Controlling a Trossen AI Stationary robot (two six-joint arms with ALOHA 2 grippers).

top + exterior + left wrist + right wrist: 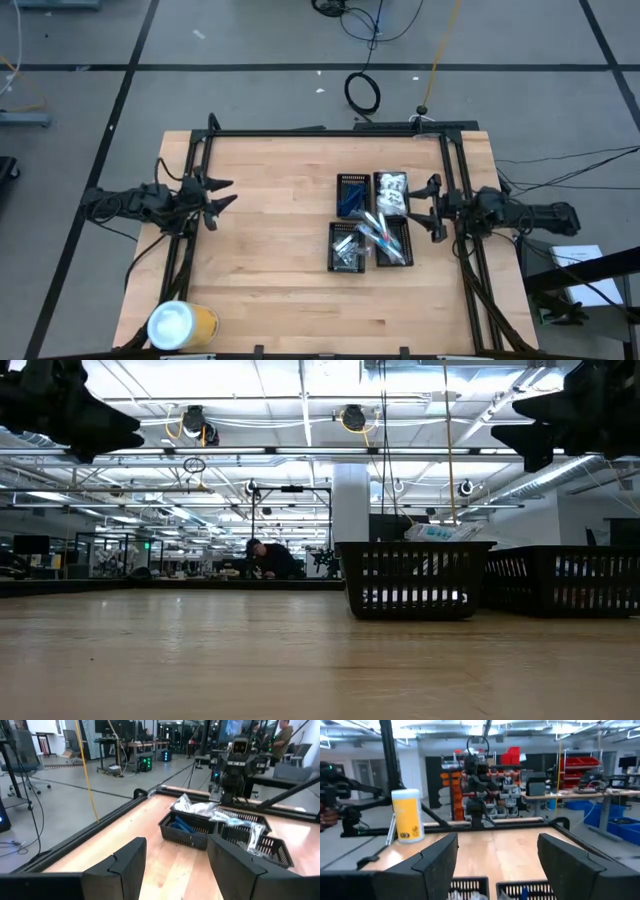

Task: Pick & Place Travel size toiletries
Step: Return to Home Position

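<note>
The travel size toiletries lie in a block of black gridded trays (340, 236) right of the table's middle. Blue items (351, 200) fill the far-left tray, and a crinkly white packet (391, 190) fills the far-right one. Slim pieces (376, 233) lie across the near trays, with silvery pieces (346, 253) in the near-left tray. My right gripper (431, 206) hovers open at the table's right edge, just right of the trays, pointing at them. My left gripper (218, 196) hovers open at the left edge, far from the trays (191, 834). Neither holds anything.
A yellow cylinder with a white lid (181, 325) stands at the table's near left corner and also shows in the right wrist view (408, 815). A black frame rail (320, 132) runs along the far edge. Bare wood (270, 230) lies between the left gripper and the trays.
</note>
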